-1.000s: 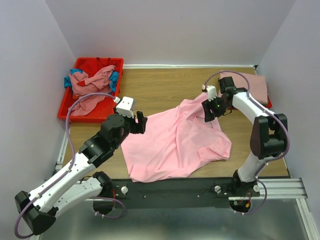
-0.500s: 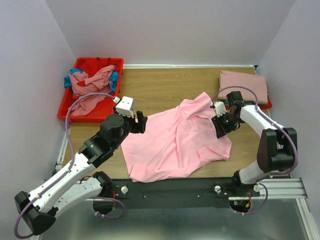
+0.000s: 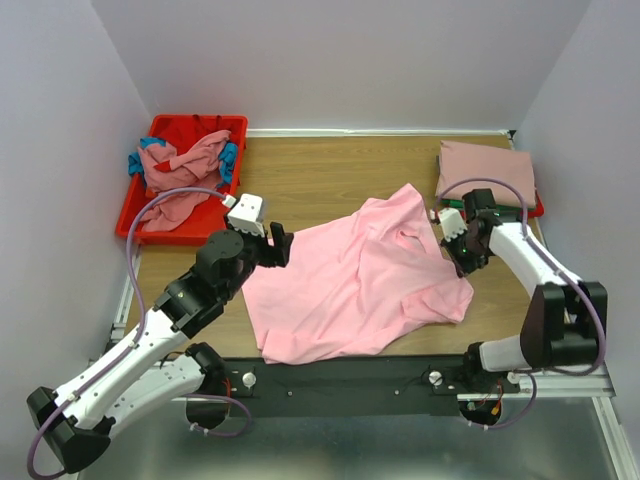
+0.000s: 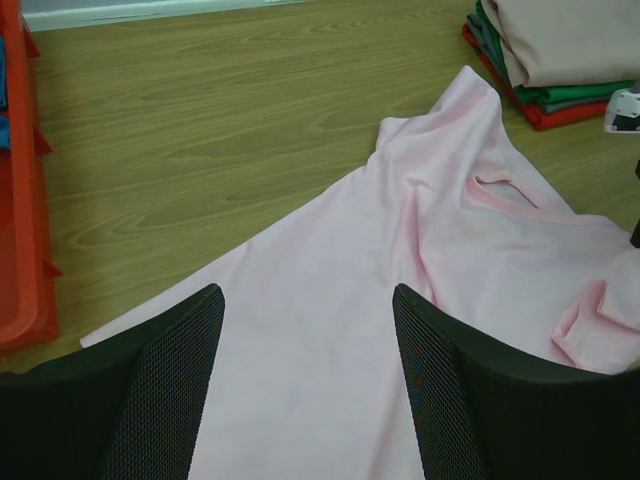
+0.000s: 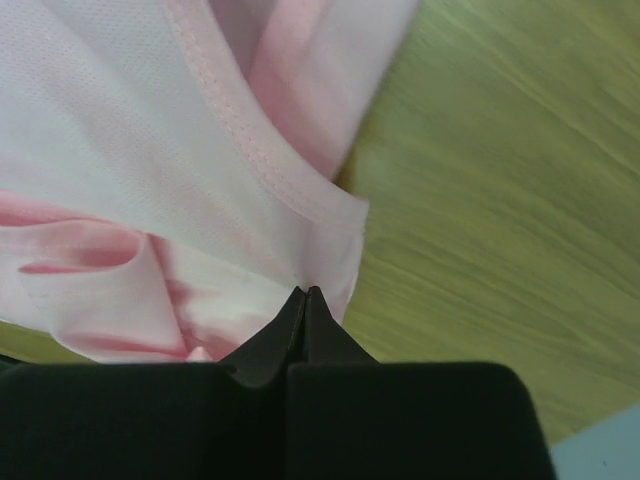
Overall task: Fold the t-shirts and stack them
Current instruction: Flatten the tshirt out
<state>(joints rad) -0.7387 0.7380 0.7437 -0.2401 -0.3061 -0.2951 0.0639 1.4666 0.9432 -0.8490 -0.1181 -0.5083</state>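
A bright pink t-shirt (image 3: 350, 280) lies spread and wrinkled on the wooden table, neck hole toward the right (image 4: 505, 190). My right gripper (image 3: 462, 255) sits at its right edge, jaws shut, with the tips (image 5: 305, 290) pinching the cloth (image 5: 150, 150) by a hemmed fold. My left gripper (image 3: 280, 245) hovers over the shirt's left part, open, with only pink cloth (image 4: 330, 300) showing between its fingers (image 4: 160, 380). At the back right lies a stack of folded t-shirts (image 3: 487, 170), dusty rose on top, green and red below (image 4: 560, 50).
A red plastic bin (image 3: 130, 210) stands at the back left and holds crumpled rose and teal t-shirts (image 3: 185, 165); its side shows in the left wrist view (image 4: 20, 200). Bare wood (image 3: 320, 170) lies between bin and stack. White walls close in three sides.
My right gripper has moved right and toward me, from the shirt's raised upper part to its right edge, and shut there. The shirt has flattened and spread rightward. The left arm has barely moved.
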